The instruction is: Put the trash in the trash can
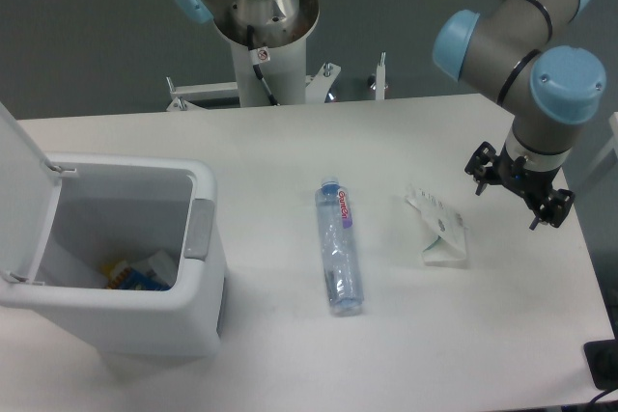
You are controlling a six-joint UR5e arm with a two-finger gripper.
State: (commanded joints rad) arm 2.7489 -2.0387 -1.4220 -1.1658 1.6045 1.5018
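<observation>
White plastic makes up the one trash can (145, 320), which stands on the left part of the table (290, 142) with its hinged lid (17, 156) swung up and back, so the opening faces upward. One grey tab (199, 228) sits on its right rim. Inside, at the bottom, lie a few scraps, among them something blue and yellow; their number cannot be told.

Two pieces of trash lie on the tabletop. One is a clear bottle (339, 258) on its side near the middle of the table, blue cap pointing away from the near edge, with a pink-and-blue label near the cap end. The other is a small flat white packet (439, 229) with green marks, to the right of the bottle and apart from it.

One gripper (519, 185) hangs over the right side of the table, to the right of the packet and near it, touching neither item. Its dark fingers are spread apart and hold nothing. The bottle lies farther off, beyond the packet, and the trash can farthest.
</observation>
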